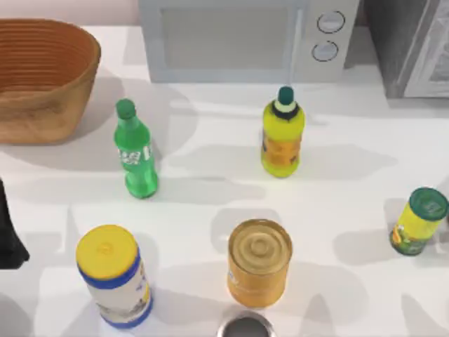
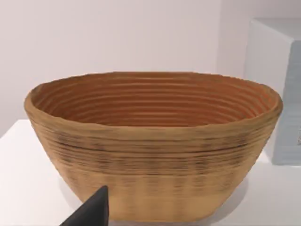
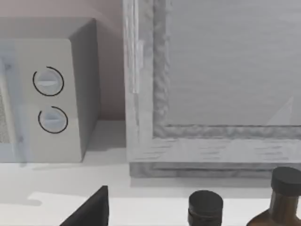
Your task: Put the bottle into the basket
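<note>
At the worktop's near edge: a round metal can [image 1: 245, 327] is showing just its top, right in front of the gold tin.
Near row: a white jar with a yellow lid and blue bands [image 1: 114, 278] is standing left of centre; a gold tin can [image 1: 259, 263] is standing upright beside it, a gap between them.
Left arm: a dark part of it [image 1: 8, 235] is reaching in over the worktop's [image 1: 203, 210] left edge, well apart from the bottle.
Left hand: its dark tip [image 2: 91, 213] is hanging in front of the basket's outer wall in the left wrist view; I cannot tell how far it is open, and nothing is showing in its hold.
Right hand: its dark tip [image 3: 91, 209] is pointing toward the microwave and a grey framed panel [image 3: 225, 80]; its opening cannot be told either. Two dark-capped brown bottles [image 3: 205, 207] are standing near it.
Right side: a small yellow-green jar with a green lid [image 1: 419, 221] is standing alone.
The bottle [image 1: 135, 151]: the slim green soda bottle is standing upright on the worktop, left of centre, outside the basket and a little to its right and nearer.
Yellow bottle [image 1: 282, 133]: it is standing upright, well to the right of the green one.
The basket [image 1: 42, 77]: it is sitting at the far left corner, its ribbed inside [image 2: 155, 99] holding nothing.
Far edge: a white microwave [image 1: 245, 38] is standing with its two dials facing forward.
</note>
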Robot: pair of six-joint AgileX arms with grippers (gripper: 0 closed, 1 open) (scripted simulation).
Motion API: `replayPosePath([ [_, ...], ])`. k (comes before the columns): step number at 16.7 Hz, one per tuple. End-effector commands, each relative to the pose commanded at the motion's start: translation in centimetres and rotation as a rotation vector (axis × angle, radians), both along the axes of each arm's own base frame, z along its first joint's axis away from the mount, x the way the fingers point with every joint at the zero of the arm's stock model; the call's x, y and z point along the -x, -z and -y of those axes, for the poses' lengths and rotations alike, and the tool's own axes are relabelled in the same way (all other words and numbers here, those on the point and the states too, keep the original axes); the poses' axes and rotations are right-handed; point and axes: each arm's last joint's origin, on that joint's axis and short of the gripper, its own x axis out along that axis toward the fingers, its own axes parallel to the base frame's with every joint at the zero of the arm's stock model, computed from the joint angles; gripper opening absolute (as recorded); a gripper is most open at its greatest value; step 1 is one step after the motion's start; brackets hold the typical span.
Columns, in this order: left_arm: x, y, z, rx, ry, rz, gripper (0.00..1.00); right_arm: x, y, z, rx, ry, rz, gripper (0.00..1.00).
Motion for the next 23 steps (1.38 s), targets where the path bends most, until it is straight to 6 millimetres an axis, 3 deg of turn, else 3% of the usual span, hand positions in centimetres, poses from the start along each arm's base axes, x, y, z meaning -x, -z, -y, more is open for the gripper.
replayPosePath([
  [4, 0.0, -0.9, 0.1, 0.001, 0.032, 0.027, 1.0, 0.0, 0.0, 0.0, 0.0, 0.0, 0.0, 1.0],
  [9, -1.2, -6.3, 0.8, -0.019, 0.22, 0.181, 1.0, 0.0, 0.0, 0.0, 0.0, 0.0, 0.0, 1.0],
  [12, -3.9, -9.2, 1.0, -0.054, 0.314, 0.263, 1.0, 0.0, 0.0, 0.0, 0.0, 0.0, 0.0, 1.0],
  [14, -6.6, -9.8, 0.9, -0.075, 0.352, 0.273, 1.0, 0.0, 0.0, 0.0, 0.0, 0.0, 0.0, 1.0],
  [16, -9.7, -9.2, 0.8, -0.095, 0.393, 0.265, 1.0, 0.0, 0.0, 0.0, 0.0, 0.0, 0.0, 1.0],
  [18, -12.5, -7.3, 0.9, -0.108, 0.453, 0.221, 1.0, 0.0, 0.0, 0.0, 0.0, 0.0, 0.0, 1.0],
  [20, -14.6, -4.5, 1.1, -0.111, 0.522, 0.151, 1.0, 0.0, 0.0, 0.0, 0.0, 0.0, 0.0, 1.0],
  [23, -15.9, 0.6, 1.7, -0.099, 0.639, 0.0, 1.0, 0.0, 0.0, 0.0, 0.0, 0.0, 0.0, 1.0],
])
